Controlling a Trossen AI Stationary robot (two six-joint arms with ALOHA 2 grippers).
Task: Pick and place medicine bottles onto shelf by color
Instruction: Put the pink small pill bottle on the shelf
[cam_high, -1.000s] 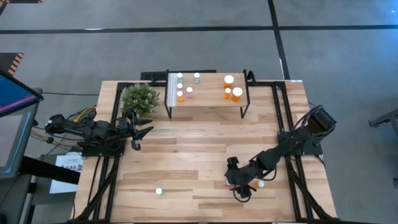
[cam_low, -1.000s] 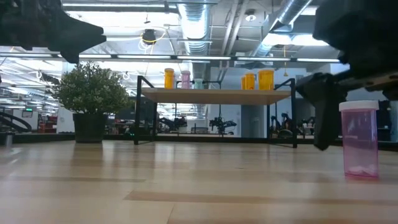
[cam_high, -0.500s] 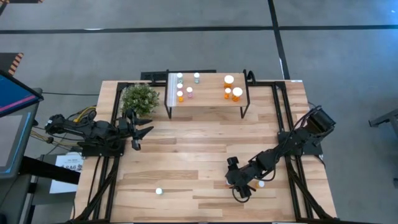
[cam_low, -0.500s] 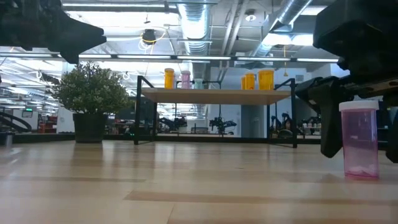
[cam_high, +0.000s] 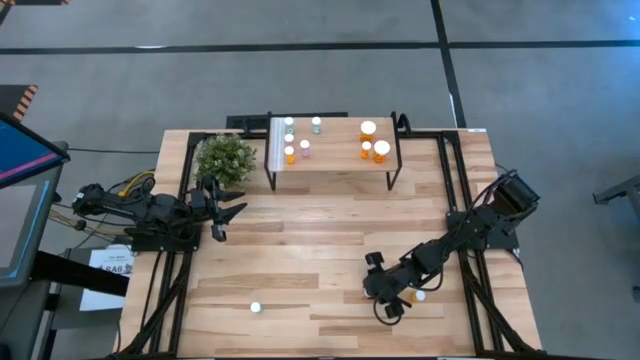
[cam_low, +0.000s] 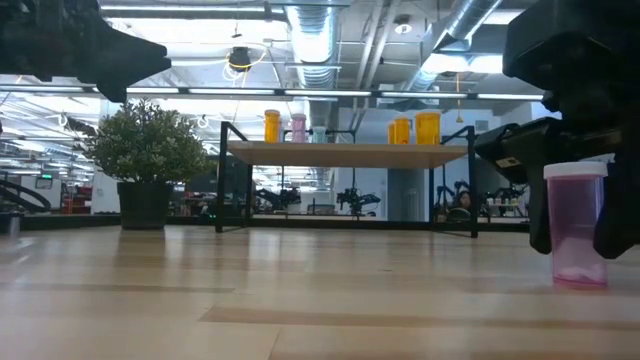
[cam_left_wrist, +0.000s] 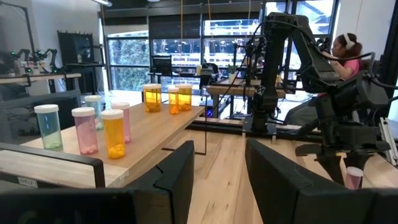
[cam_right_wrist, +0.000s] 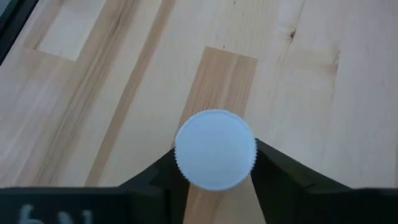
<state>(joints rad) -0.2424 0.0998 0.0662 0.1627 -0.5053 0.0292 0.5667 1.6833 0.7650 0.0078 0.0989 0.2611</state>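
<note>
A pink medicine bottle (cam_low: 577, 225) with a white cap (cam_right_wrist: 215, 148) stands upright on the table near its front right. My right gripper (cam_high: 392, 300) is shut on it and hides it in the high view. My left gripper (cam_left_wrist: 219, 171) waits open and holds nothing at the table's left edge, beside the plant (cam_high: 225, 157). The shelf (cam_high: 330, 152) stands at the far edge, with small orange, pink and green bottles (cam_left_wrist: 84, 129) at its left end and orange ones (cam_high: 372, 140) at its right end. My right gripper pinches the pink bottle between its two fingers, one on each opposite side of the body with the tips down at its lower half. The fingers (cam_low: 541, 205) slant down from above, coming from the table's right side. The bottle stands upright with its base on the table.
A white-capped bottle (cam_high: 420, 296) stands right beside my right gripper and another (cam_high: 256, 307) near the front left. Black frame rails (cam_high: 462, 215) run along both table sides. A person sits beyond the table in the left wrist view (cam_left_wrist: 348, 53).
My right gripper has stayed in place and drawn its fingers together until they meet the pink bottle's sides. The bottle has kept upright on the same spot.
</note>
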